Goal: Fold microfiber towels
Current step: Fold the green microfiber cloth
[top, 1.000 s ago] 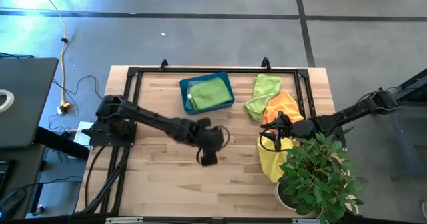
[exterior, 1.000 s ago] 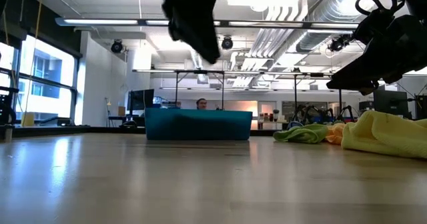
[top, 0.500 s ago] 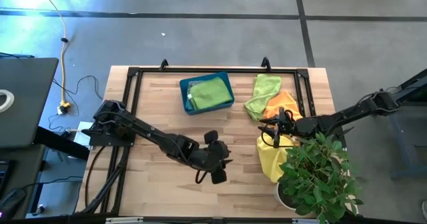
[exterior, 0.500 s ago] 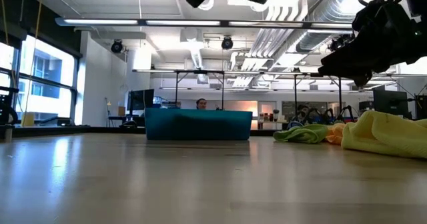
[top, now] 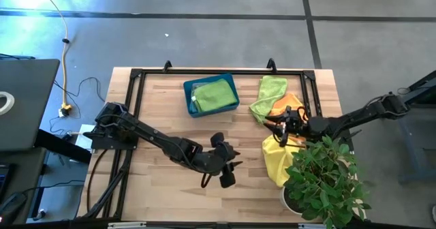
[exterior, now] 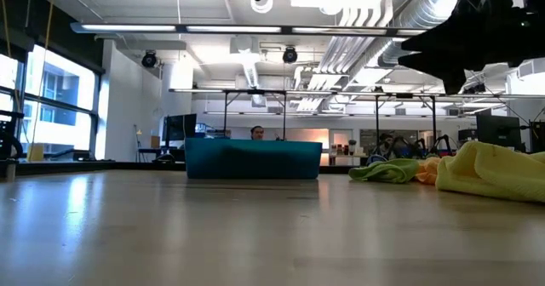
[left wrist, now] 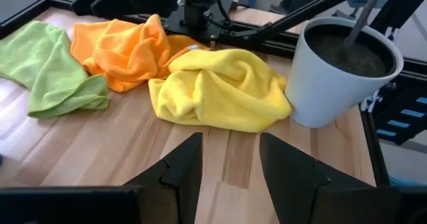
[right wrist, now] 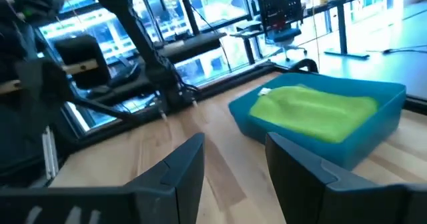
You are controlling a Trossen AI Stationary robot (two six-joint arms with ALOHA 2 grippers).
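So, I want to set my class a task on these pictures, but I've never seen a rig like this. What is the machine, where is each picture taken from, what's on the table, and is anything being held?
Two dark robot arms work at a wooden table. One picture looks straight down, one looks level along the tabletop, and each wrist carries its own camera. The left gripper hangs over bare wood; the right gripper hangs by the cloth pile. Both have open fingers and hold nothing. On the table: a teal bin holding a green towel, loose lime, orange and yellow towels, and a potted plant.
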